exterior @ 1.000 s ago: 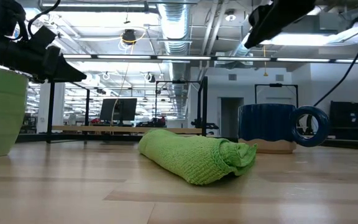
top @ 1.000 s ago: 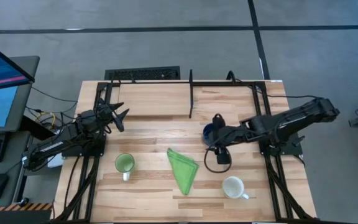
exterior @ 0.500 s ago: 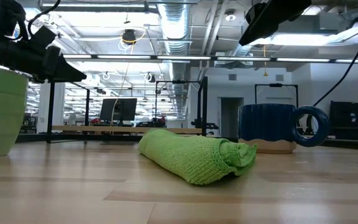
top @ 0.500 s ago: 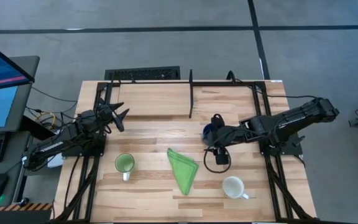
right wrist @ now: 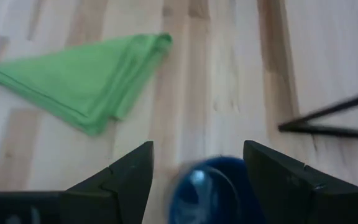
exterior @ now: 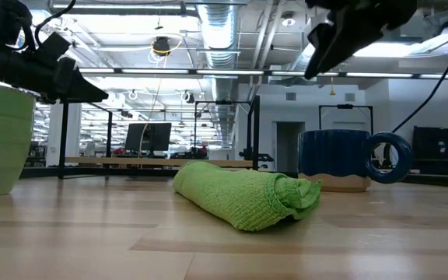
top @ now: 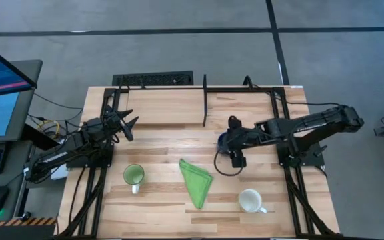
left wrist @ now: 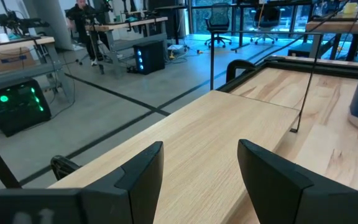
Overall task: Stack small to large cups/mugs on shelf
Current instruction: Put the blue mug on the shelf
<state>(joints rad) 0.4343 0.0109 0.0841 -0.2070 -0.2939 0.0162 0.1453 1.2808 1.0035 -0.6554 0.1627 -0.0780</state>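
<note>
High view: right gripper (top: 227, 137) above the dark blue mug (top: 223, 142).
Fingers apart on both; left gripper (top: 127, 127) waits near the table's left edge.

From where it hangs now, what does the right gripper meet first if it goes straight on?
Most likely the dark blue mug: it sits between the open fingers of the right gripper, directly ahead. Beyond it lies bare tabletop; the green cloth is off to one side. Depth is unclear.

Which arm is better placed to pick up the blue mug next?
The right. Its tool hangs directly over the blue mug, fingers open with the mug between them in the right wrist view. The left tool sits open near the table's far left, with the shelf post between it and the mug.
</note>
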